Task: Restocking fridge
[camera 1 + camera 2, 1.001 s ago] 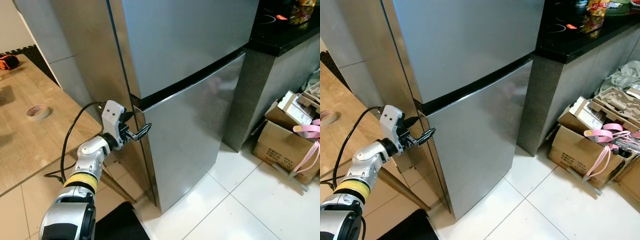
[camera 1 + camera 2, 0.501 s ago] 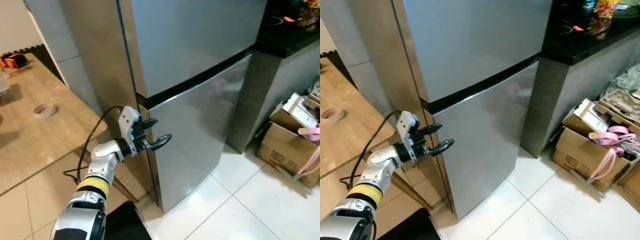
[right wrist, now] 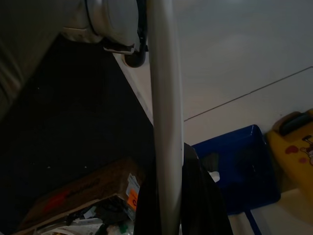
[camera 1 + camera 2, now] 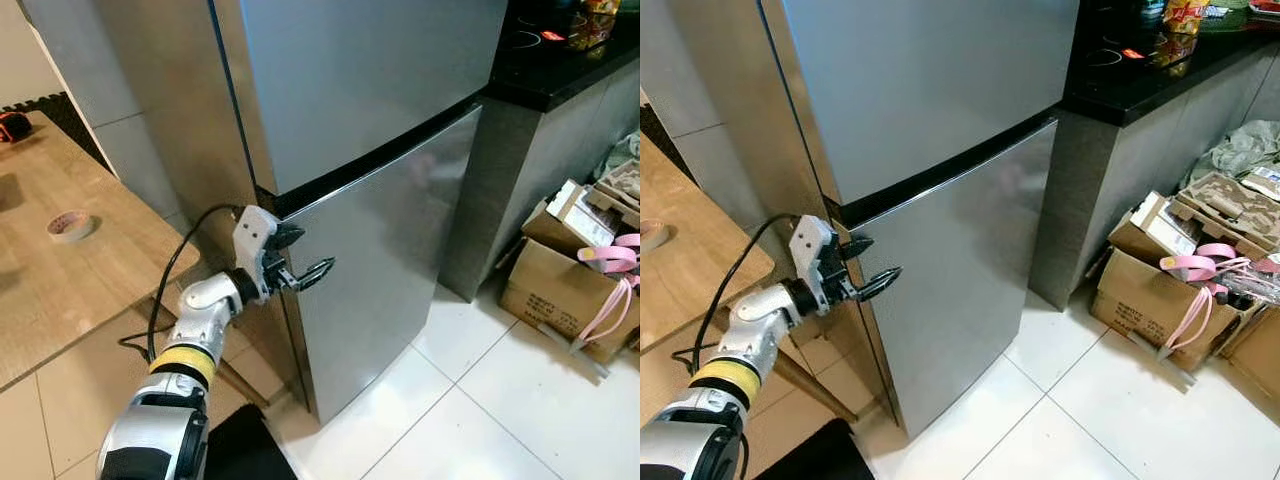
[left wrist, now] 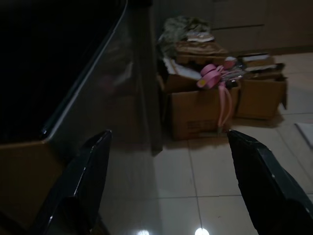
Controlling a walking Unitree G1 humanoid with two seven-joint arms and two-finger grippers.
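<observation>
Fridge [image 4: 380,150] stands shut, steel two-door, a dark seam between upper and lower door. Left gripper [image 4: 303,256] is raised at the lower door's [image 4: 960,270] top corner on the left edge, just under the seam; fingers spread apart, nothing between them. One finger [image 4: 288,236] sits at the door edge near the seam, the other [image 4: 318,272] reaches out in front of the door face; contact cannot be told. A black cable [image 4: 165,290] loops back from the wrist along the silver arm.

Left wrist view, dark: both fingers [image 5: 83,181] wide apart, door face running along one side of them, and past the fingertips the white tile floor [image 5: 195,171] and cardboard boxes [image 5: 200,110] with a pink strap [image 5: 215,78] on top.

Head views add what lies behind and beside the gripper: a wood table [image 4: 70,270] behind the arm with a tape roll [image 4: 68,224] on it, and an orange object [image 4: 10,126] at its far corner. Beyond the fridge from the gripper, a black counter [image 4: 1140,80] with packets [image 4: 1175,20] on it; boxes [image 4: 1150,290] sit on the floor below it.

Right wrist view, dark: a pale pole [image 3: 164,122] runs through, a black mat [image 3: 73,147], pale floor, a blue bin [image 3: 239,166] and something yellow [image 3: 293,152]. Right gripper's state cannot be told.
</observation>
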